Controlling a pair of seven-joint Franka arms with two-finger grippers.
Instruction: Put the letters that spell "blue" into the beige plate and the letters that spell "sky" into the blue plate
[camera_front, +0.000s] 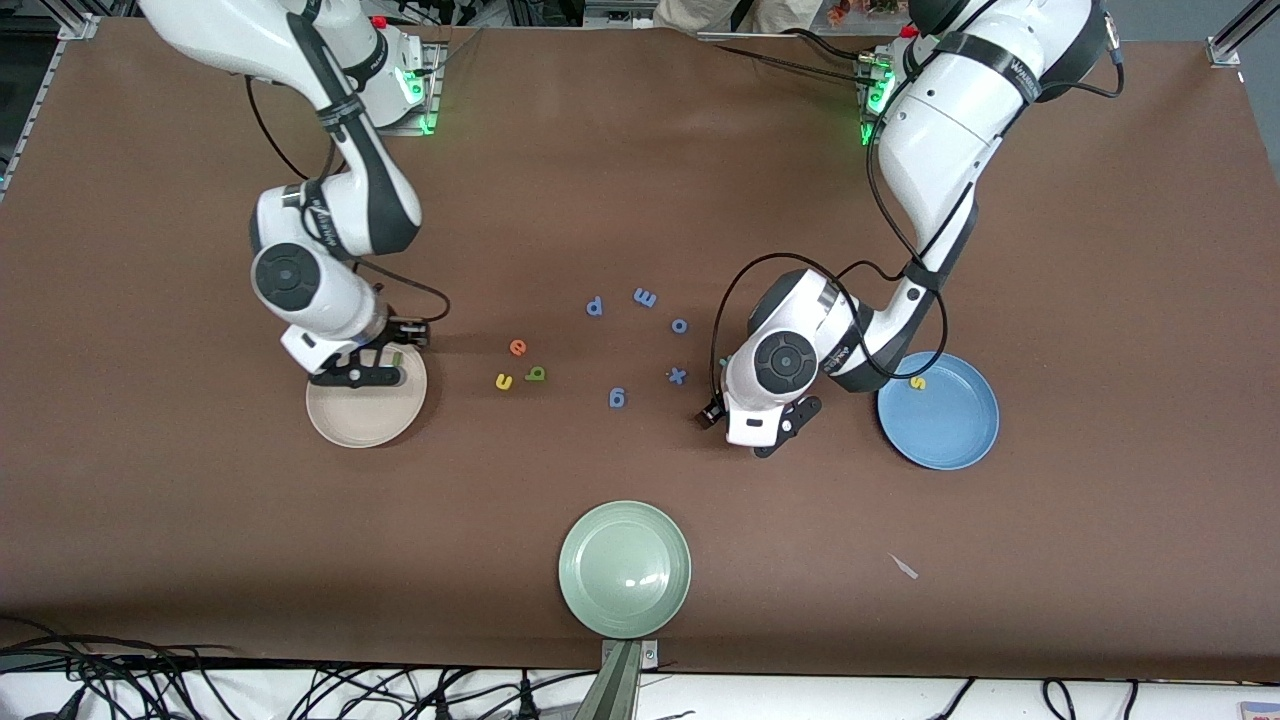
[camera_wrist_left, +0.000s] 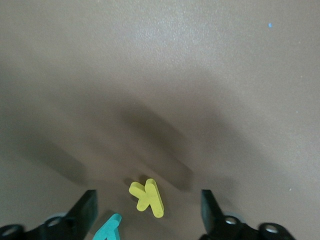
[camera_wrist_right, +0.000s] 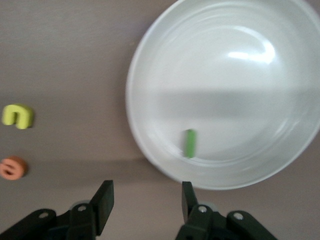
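My right gripper (camera_front: 360, 377) hangs open over the beige plate's (camera_front: 350, 425) edge nearest the robots, empty (camera_wrist_right: 145, 202). A green stick "l" (camera_wrist_right: 189, 143) shows inside the plate (camera_wrist_right: 240, 100). The orange "e" (camera_front: 517, 347), yellow "u" (camera_front: 504, 381) and olive "b" (camera_front: 536, 374) lie on the table beside that plate, toward the middle. My left gripper (camera_front: 782, 432) is low over the table beside the blue plate (camera_front: 950, 430). It stands open (camera_wrist_left: 148, 212) around the yellow "k" (camera_wrist_left: 147, 197), with the teal "y" (camera_wrist_left: 107, 230) by one finger. A yellow "s" (camera_front: 915, 382) lies in the blue plate.
Blue letters p (camera_front: 594, 306), m (camera_front: 645, 297), o (camera_front: 679, 325), x (camera_front: 677, 375) and g (camera_front: 617, 398) are scattered mid-table. A pale green plate (camera_front: 625, 568) sits near the front edge. A small scrap (camera_front: 904, 566) lies nearer the front camera than the blue plate.
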